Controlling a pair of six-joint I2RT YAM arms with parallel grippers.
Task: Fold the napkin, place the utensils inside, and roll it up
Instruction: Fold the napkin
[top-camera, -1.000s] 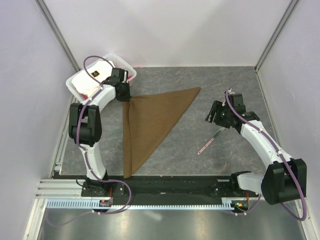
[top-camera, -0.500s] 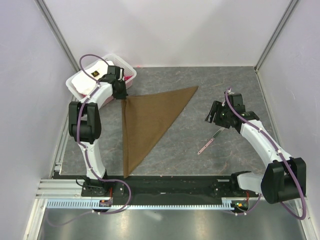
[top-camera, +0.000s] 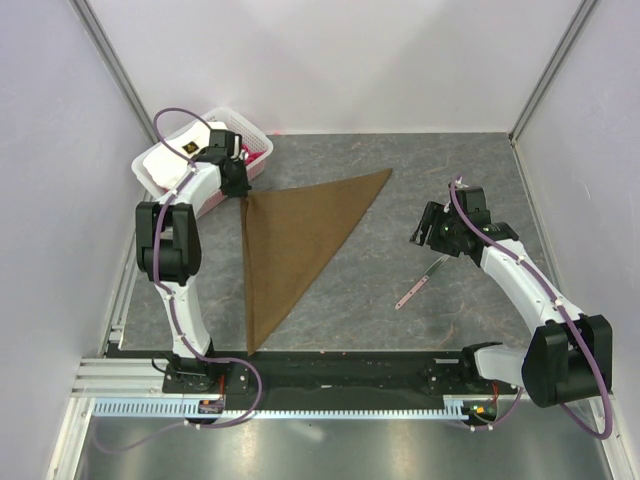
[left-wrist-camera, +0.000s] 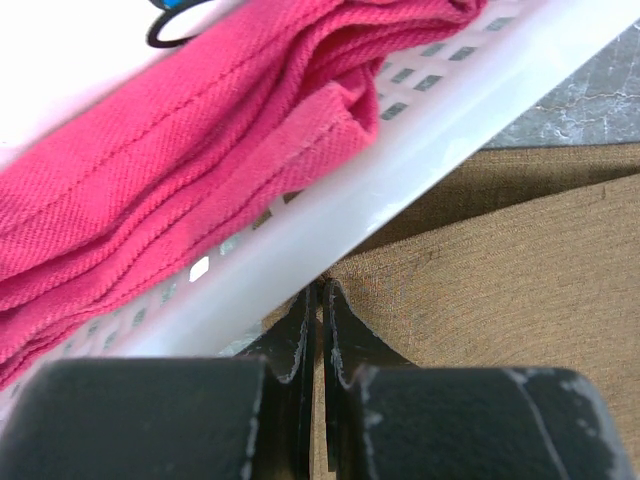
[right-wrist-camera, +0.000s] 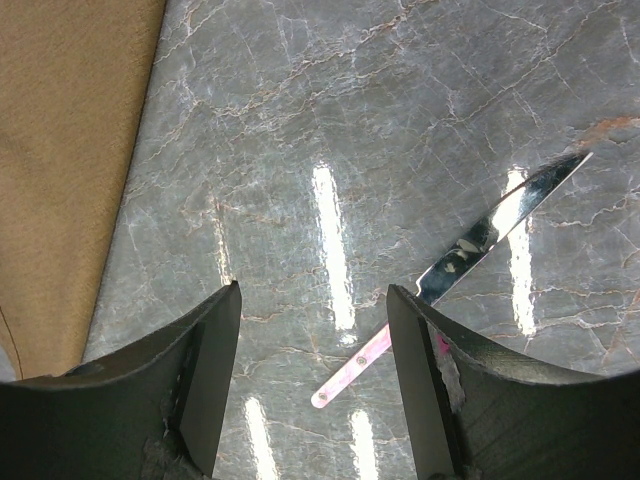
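The brown napkin lies folded into a triangle on the table, one tip at the far right, one near the front edge. My left gripper is shut on its far-left corner, right against the white basket; in the left wrist view the fingers pinch the brown cloth. A knife with a silvery blade and pink handle lies right of the napkin. My right gripper is open above the table beside the knife, holding nothing. The napkin's edge shows in the right wrist view.
A white plastic basket with white and pink folded cloths stands at the far left, touching the left gripper. Grey walls enclose the table on three sides. The marble tabletop is bare at the far right.
My left gripper has pulled the napkin's far-left corner a little left and farther back toward the basket, and the whole napkin shifted left with it. The right arm and knife have not moved.
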